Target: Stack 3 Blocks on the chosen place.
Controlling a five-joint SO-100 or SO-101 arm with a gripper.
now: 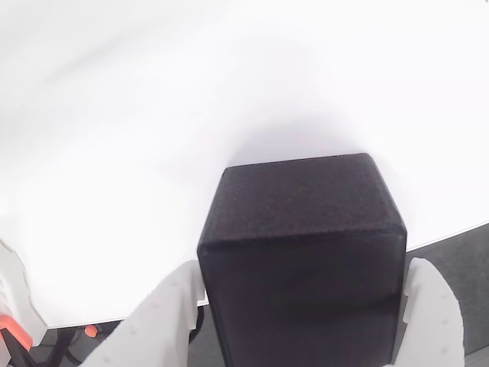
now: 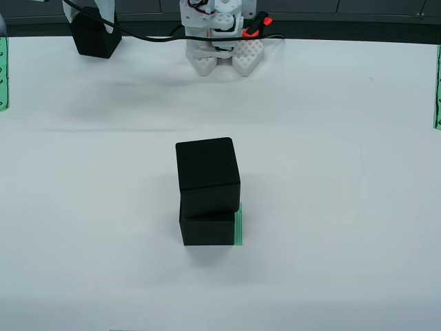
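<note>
Third block [image 1: 302,260] sitting between tool [image 1: 302,321] fingers [image 1: 153,321], tool closing on it, still standing on white counter [image 1: 153,115]; in view from above, same block [image 2: 94,38] standing far left.

Two blocks [image 2: 207,200] standing stacked mid-counter on chosen place [image 2: 238,227], upper one sitting slightly askew.

Risk: off-centre placing or nudging skewed upper block, toppling stack.

Gripper-riding view showing grasp; view from above showing stack, arm base [image 2: 220,34].
</note>
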